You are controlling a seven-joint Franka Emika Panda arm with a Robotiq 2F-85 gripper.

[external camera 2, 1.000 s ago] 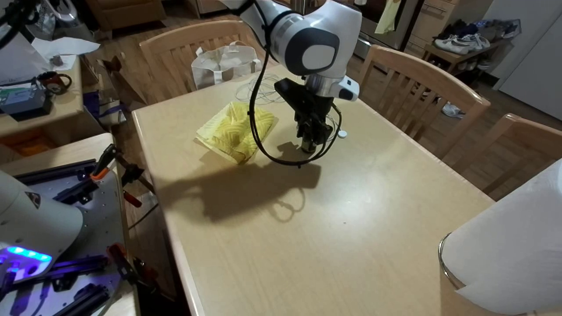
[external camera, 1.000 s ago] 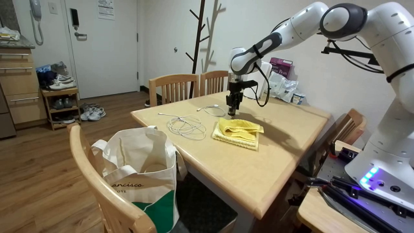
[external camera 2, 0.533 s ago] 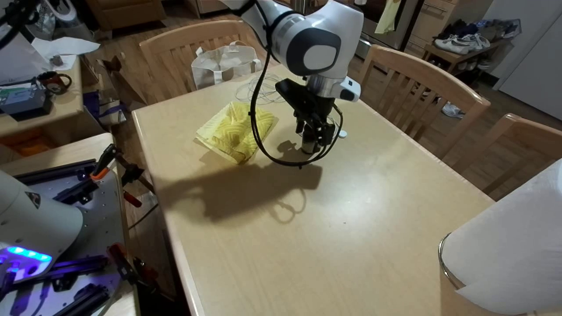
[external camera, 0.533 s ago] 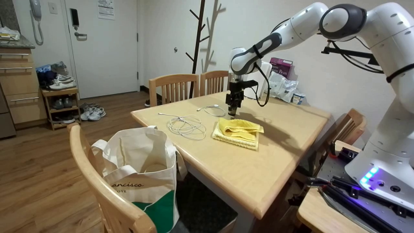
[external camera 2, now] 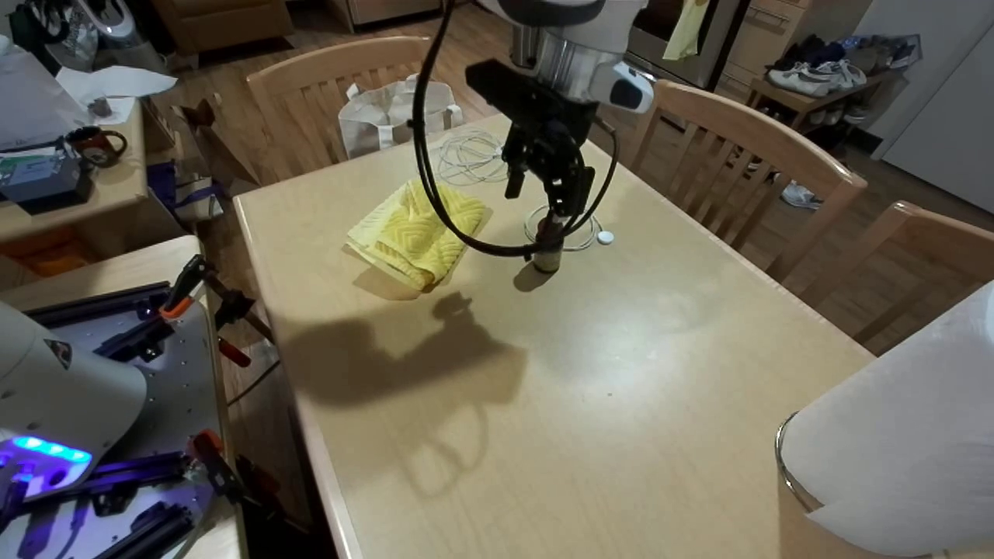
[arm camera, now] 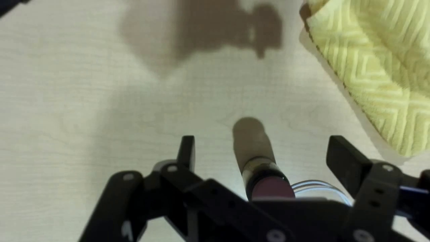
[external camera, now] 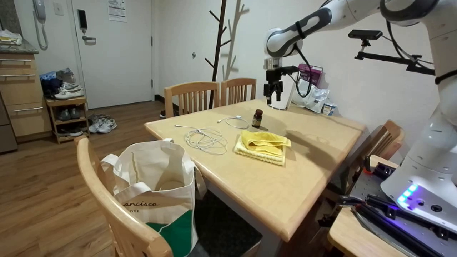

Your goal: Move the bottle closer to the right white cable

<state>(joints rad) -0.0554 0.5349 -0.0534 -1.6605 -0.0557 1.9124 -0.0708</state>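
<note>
The small dark bottle stands upright on the table, just beside the smaller, right-hand white cable. The bottle also shows in an exterior view, partly covered by the arm's black cable and gripper. My gripper is open and empty, raised above the table and apart from the bottle. In the wrist view the gripper has its fingers wide apart. The bottle's reddish-brown cap shows below them, partly hidden by the gripper body. Part of the right white cable's loop shows beside it.
A folded yellow towel lies near the bottle. A larger coiled white cable lies by the table edge. A white paper roll stands on the table. Bags and a box stand at the wall. Chairs surround the table.
My gripper was down around the bottle; now it is open, has let go and has risen up and away. The bottle stays upright on the same spot.
</note>
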